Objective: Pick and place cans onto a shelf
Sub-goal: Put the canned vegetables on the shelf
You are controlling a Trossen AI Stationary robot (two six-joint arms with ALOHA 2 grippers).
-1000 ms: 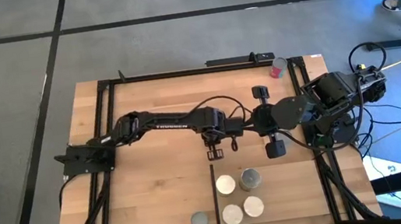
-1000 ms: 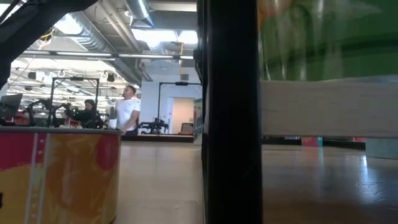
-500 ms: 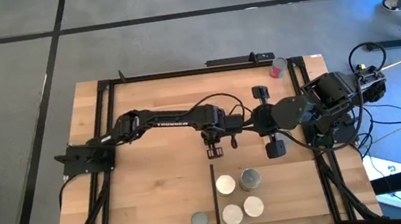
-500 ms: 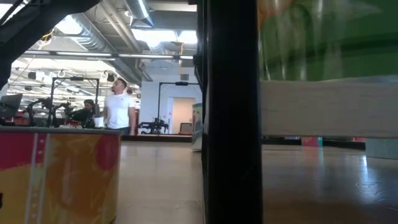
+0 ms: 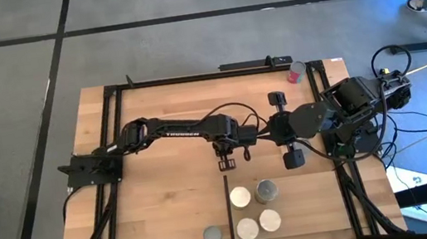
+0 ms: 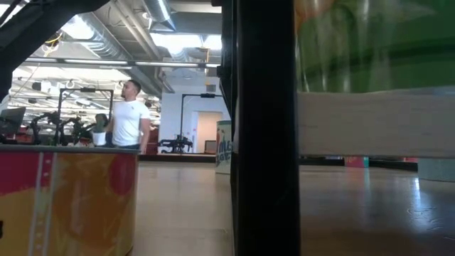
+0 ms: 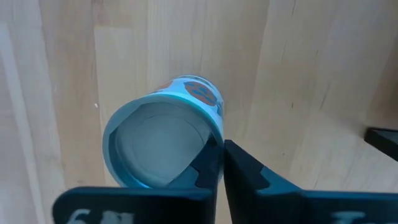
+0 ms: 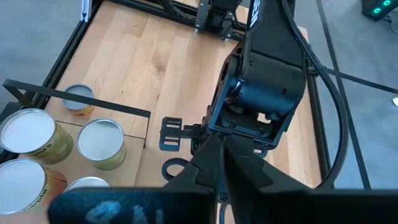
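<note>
Stands directly beneath the left gripper [image 7: 222, 152] at table centre: one can [image 7: 163, 149], upright, open end facing up toward the wrist. Fingers pressed together right at its rim; cannot tell whether the rim is nipped. From there, to the shelf [image 5: 308, 198] at about 5 o'clock, four cans [image 5: 240, 197] already standing on it. Nearer the shelf but idle, with jaws pressed together on nothing: right gripper [image 8: 221, 146].

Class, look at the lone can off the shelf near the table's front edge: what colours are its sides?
The can has red and yellow-orange sides, seen best in the low view.
</note>
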